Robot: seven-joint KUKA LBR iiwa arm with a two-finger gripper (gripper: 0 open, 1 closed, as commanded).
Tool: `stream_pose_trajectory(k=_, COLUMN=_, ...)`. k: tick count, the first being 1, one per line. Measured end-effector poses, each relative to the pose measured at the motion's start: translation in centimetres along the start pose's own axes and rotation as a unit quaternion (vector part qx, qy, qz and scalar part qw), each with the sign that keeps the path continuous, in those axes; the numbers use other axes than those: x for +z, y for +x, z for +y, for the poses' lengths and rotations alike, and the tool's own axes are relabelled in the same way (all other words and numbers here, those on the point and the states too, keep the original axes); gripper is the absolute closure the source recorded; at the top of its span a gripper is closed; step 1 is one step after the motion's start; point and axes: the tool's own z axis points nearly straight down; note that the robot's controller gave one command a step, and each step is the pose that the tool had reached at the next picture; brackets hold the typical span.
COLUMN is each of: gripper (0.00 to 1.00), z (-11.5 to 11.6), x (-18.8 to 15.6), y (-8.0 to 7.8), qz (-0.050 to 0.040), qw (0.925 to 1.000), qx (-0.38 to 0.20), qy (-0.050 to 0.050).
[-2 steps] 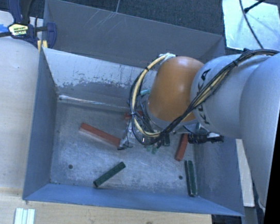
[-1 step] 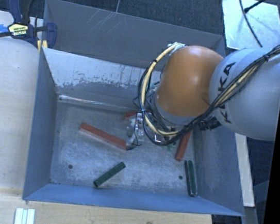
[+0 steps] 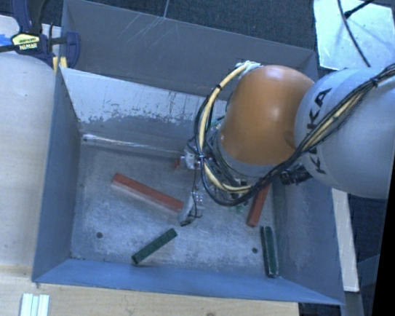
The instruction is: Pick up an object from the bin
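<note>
Scuffed grey metal bin (image 3: pixel 63 170), gripper (image 3: pixel 191 211) beside flat red bar (image 3: pixel 146 193), dark green stick (image 3: pixel 154 246) near, grip state unclear.

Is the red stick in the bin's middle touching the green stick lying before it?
Apart. The camera view shows bare floor between red stick and green stick.

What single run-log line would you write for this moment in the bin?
gripper: low in bin, by right end of red bar | red bar: flat on floor | nearest other: dark green bar
</note>
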Motion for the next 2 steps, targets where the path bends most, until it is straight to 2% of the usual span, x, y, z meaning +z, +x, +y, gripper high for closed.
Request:
stream_pose_trajectory(k=1, gripper=0.00, z=2.61, x=11.23, y=-6.20, qz=0.0011, qw=0.9976, qx=0.069, qy=0.000)
stream_pose_trajectory(k=2, gripper=1.00, z=2.61, x=10.67, y=-6.41, qz=-0.0027, qw=0.9977, qx=0.068, qy=-0.001)
